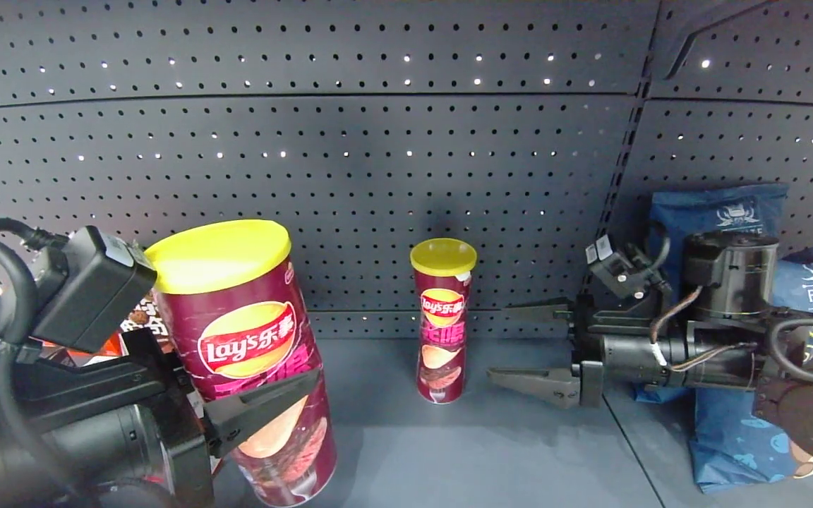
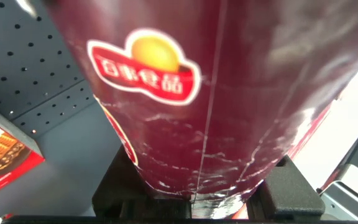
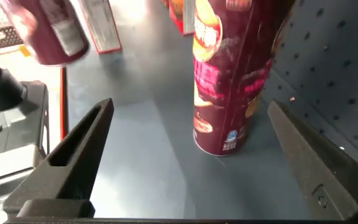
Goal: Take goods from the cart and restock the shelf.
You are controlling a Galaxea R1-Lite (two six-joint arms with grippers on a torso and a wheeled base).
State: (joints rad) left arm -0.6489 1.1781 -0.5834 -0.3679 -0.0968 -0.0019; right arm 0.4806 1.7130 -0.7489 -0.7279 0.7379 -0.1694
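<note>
A maroon chip can with a yellow lid (image 1: 244, 353) is at the front left of the shelf, leaning slightly, with my left gripper (image 1: 265, 395) shut around its lower half. In the left wrist view the can (image 2: 216, 106) sits between the two black fingers (image 2: 123, 186). A second, identical can (image 1: 442, 321) stands upright near the back panel, in the middle. My right gripper (image 1: 500, 341) hangs open just right of it, pointing at it without touching. In the right wrist view that can (image 3: 229, 81) stands beyond the spread gripper (image 3: 190, 106).
Blue snack bags (image 1: 717, 212) stand at the right behind my right arm, past a shelf seam. Red boxes (image 1: 142, 317) sit at the left behind the held can. A perforated back panel (image 1: 378, 176) closes the rear. Bare shelf floor (image 1: 484, 451) lies between the cans.
</note>
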